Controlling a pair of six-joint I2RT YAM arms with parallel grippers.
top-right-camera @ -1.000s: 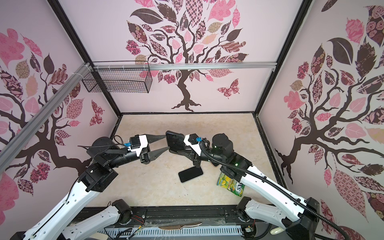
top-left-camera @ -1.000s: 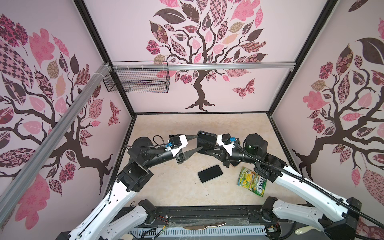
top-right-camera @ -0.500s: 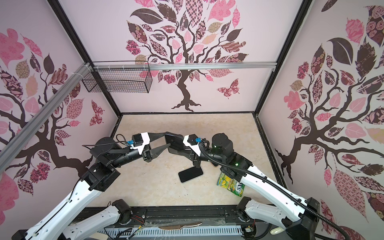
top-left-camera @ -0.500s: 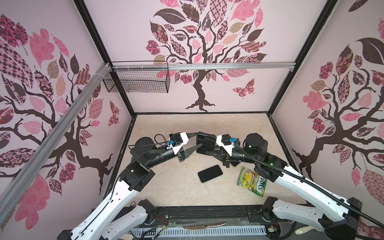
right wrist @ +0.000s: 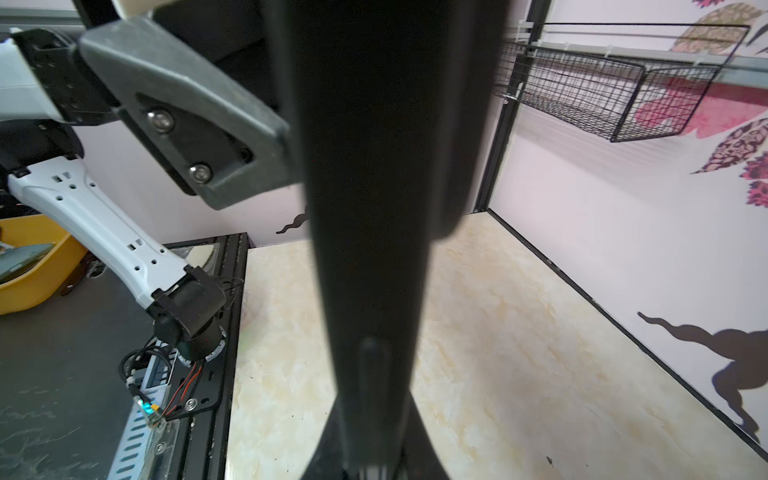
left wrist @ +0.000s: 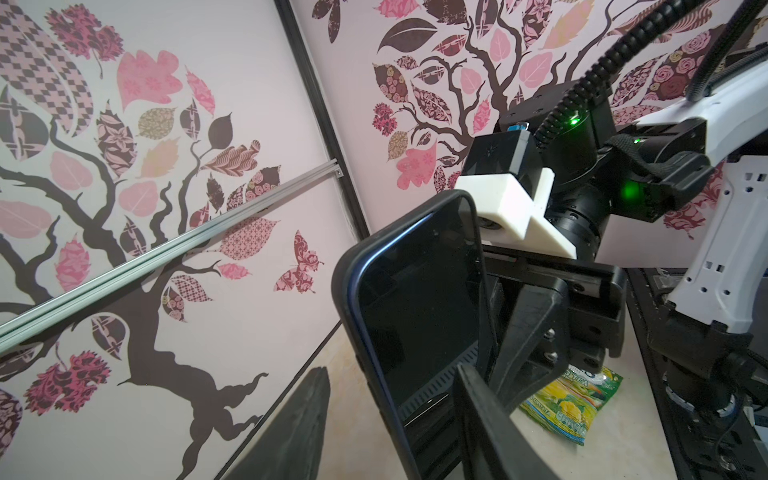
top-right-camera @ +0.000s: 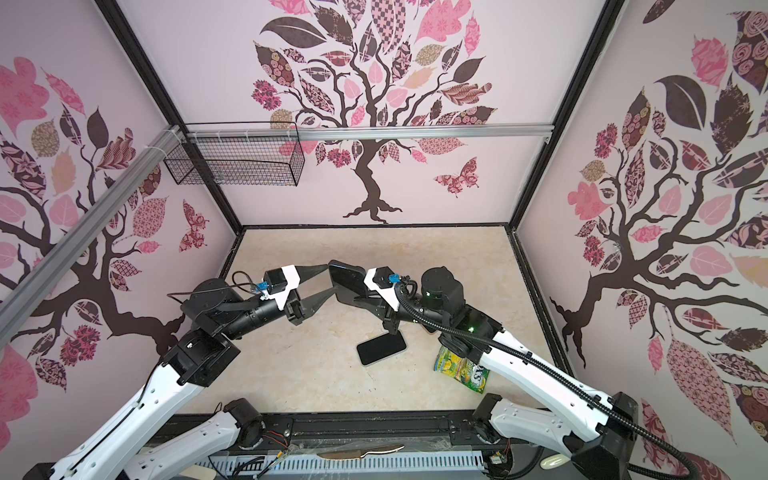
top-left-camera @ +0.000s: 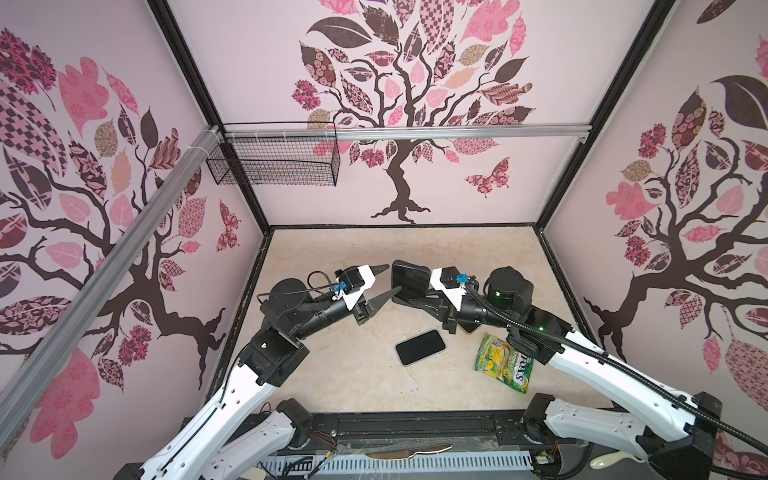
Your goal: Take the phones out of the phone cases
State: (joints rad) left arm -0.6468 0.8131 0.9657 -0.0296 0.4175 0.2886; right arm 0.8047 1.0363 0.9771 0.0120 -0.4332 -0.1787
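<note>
Phone case (top-left-camera: 409, 279) raised off worktop (top-left-camera: 374, 249), clamped in right end effector (top-left-camera: 415, 298), left end effector (top-left-camera: 390, 279) jaws apart astride case's free end, phone (top-left-camera: 419, 347) lying flat on worktop nearby, snack packet (top-left-camera: 505, 365) beside it

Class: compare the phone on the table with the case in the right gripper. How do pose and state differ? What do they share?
The phone lies flat on the table; the case is held upright in the air. The phone is free; the case is clamped by the right gripper. The left gripper, jaws open, flanks the case, not the phone. Both are dark rounded rectangles.
</note>
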